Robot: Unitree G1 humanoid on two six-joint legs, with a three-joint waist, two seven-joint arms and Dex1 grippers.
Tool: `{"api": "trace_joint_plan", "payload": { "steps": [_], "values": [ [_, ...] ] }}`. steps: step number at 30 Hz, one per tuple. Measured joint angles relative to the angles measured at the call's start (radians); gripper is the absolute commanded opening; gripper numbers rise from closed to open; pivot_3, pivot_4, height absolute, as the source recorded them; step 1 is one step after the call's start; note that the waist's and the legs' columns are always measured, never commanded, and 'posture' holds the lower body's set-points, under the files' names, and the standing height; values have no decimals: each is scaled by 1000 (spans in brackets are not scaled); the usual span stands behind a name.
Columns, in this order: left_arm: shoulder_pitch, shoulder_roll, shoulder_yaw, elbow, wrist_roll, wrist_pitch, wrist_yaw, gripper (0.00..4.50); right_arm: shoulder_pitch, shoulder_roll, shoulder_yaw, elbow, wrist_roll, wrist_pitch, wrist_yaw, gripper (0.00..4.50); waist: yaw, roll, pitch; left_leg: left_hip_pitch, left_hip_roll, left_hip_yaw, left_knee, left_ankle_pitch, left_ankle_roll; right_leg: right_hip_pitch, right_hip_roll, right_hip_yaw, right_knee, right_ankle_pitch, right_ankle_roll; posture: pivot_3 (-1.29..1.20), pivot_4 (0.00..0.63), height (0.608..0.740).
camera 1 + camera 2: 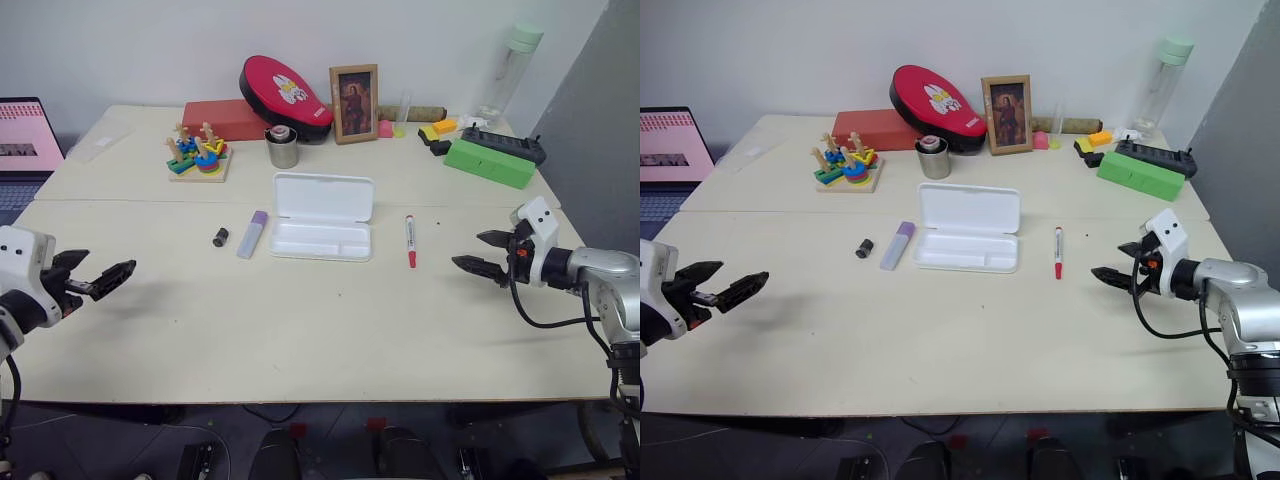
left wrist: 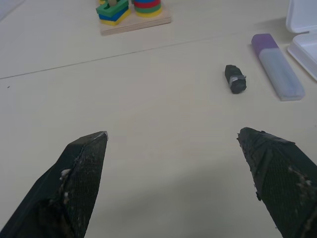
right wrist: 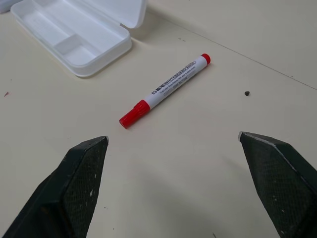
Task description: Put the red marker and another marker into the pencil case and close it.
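Left eye view, left to right: left hand (image 1: 103, 276) released; lavender marker (image 1: 252, 233) beside open pencil case (image 1: 322, 215); red marker (image 1: 410, 241) right of it; right hand (image 1: 483, 253) released. Best straddled mid-barrel, then pinched.

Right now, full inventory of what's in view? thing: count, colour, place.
pencil case: 1, white, table centre, lid open
red marker: 1, white barrel with red cap, lying right of the case
lavender marker: 1, pale barrel with purple cap, lying left of the case
small cylinder: 1, dark, left of the lavender marker
stacking toy: 1, multicoloured on a wooden base, back left
metal cup: 1, silver, behind the case
red box: 1, back, by the wall
red pouch: 1, red and black, leaning on the box
picture frame: 1, wooden, back centre
green box: 1, back right
bottle: 1, clear, green cap, back right
laptop: 1, far left
left gripper: open, over the table's left edge
right gripper: open, right of the red marker
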State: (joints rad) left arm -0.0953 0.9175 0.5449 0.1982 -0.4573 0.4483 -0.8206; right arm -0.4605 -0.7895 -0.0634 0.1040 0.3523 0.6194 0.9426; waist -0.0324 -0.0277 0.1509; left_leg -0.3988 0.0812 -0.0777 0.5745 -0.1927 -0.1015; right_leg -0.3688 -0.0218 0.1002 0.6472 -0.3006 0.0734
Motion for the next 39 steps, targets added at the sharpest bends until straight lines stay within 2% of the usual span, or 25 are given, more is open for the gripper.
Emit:
{"api": "trace_joint_plan", "payload": {
  "steps": [6, 11, 18, 24, 27, 39],
  "values": [
    [-62, -113, -81, -97, -79, -11, -103, 4500, -132, 55, 142, -2, -24, -44, 102, 4460, 0, 0, 0, 0, 0, 0, 1, 0, 0, 1, 0, 0, 1, 1, 1, 0, 150, 740],
    [-132, -197, -244, -242, -130, -15, -182, 4500, -324, 247, 340, 85, -118, -141, 156, 4460, -6, -1, -1, 0, 0, 0, 2, 0, 0, 1, 1, 0, 2, 1, 1, 0, 150, 740],
    [-159, -230, -339, -322, -134, 7, -193, 4500, -458, 407, 433, 462, -252, -283, 161, 4460, -1, -1, -1, -1, 0, 0, 1, 0, 0, 1, 0, -1, 1, 1, 1, 0, 150, 740],
    [-175, -240, -355, -351, -134, 25, -175, 4500, -529, 461, 440, 684, -315, -386, 168, 4460, -3, -1, -1, 0, 0, -1, 2, 0, 0, 1, 0, -1, 2, 1, 1, 0, 150, 740],
    [-175, -242, -355, -353, -135, 30, -170, 4500, -554, 487, 441, 754, -349, -419, 167, 3944, -6, -1, -1, 1, 0, -1, 2, 0, 0, 1, 0, -1, 3, 1, 1, 0, 150, 740],
    [-175, -244, -354, -392, -170, 72, -133, 4500, -613, 546, 448, 883, -460, -501, 158, 1214, -9, -1, -1, 1, 0, -1, 2, 0, 0, 1, 0, -1, 3, 1, 1, 0, 150, 740]
  ]
}}
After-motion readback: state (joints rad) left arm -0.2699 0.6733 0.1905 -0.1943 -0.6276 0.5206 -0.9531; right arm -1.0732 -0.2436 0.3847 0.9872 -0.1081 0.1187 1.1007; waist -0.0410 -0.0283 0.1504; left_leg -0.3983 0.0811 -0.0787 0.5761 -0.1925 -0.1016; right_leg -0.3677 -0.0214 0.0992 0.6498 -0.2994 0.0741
